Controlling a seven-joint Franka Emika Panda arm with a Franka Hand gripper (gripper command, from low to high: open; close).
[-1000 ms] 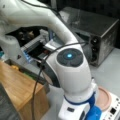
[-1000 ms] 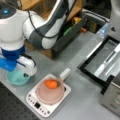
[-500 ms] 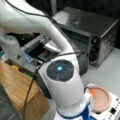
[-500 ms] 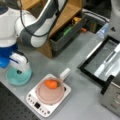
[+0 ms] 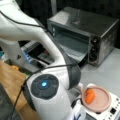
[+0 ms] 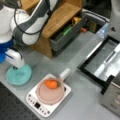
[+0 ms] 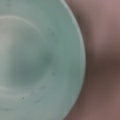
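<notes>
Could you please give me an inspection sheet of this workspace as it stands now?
Surface: grey table, bare between items.
Job's things: teal plate directly under the gripper.
Clutter: carrot in pink bowl on white hot plate.
Grippers: gripper low over the teal plate's rim; the wrist view is filled by the plate.
Cables: black cable along the arm.
Surroundings: toaster oven, door open; wooden cabinet with open drawer.

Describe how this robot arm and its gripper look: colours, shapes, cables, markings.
The arm is glossy white with rounded segments and dark grey joint bands. A black cable runs loosely along it. One round dark cap carries a glowing blue light. The gripper is a boxy white block below a blue band.
</notes>
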